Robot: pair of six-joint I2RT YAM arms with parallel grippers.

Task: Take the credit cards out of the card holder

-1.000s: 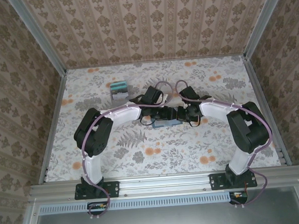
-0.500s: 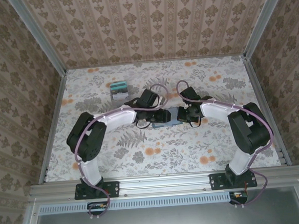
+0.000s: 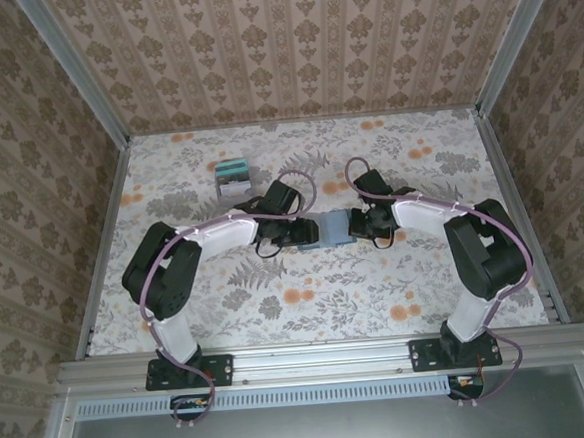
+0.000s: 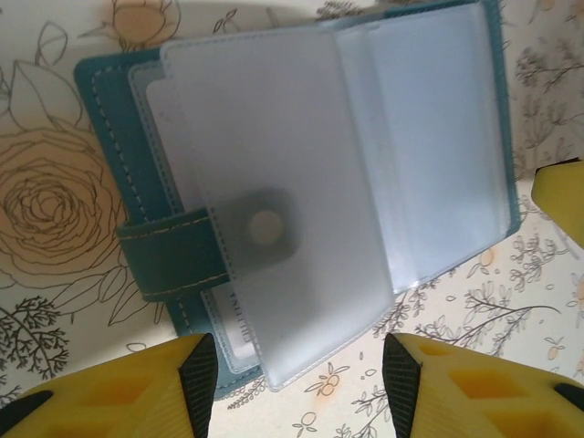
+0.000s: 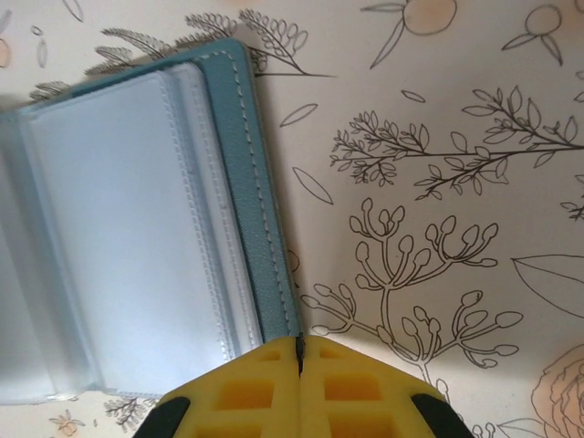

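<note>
Floral-printed counter [image 3: 308, 298] boxed in by patterned wallpaper walls, with a teal card holder [image 3: 331, 228] lying open and flat between two robot arms. At the card holder's right panel, the right gripper [image 5: 299, 351] has its fingers pressed together, with the tips at the stitched teal edge. It seems placed there to pin the cover so the holder neither slides nor folds shut, though actual contact is hard to confirm. At the card holder's left side, the left gripper [image 4: 299, 365] is spread. A frosted plastic sleeve [image 4: 274, 182] fans across the centre crease just ahead of its fingers, probably lined up for a pinch. A teal strap [image 4: 173, 251] with a round snap shows through the sleeve. The frosted plastic blurs what the pockets hold. One pale card edge [image 4: 233, 333] with unreadable print peeks out beneath, and the number of cards cannot be told. From above, the arms cover part of the holder. Behind and left of the card holder sits a small grey block [image 3: 233, 176] with a green band.
</note>
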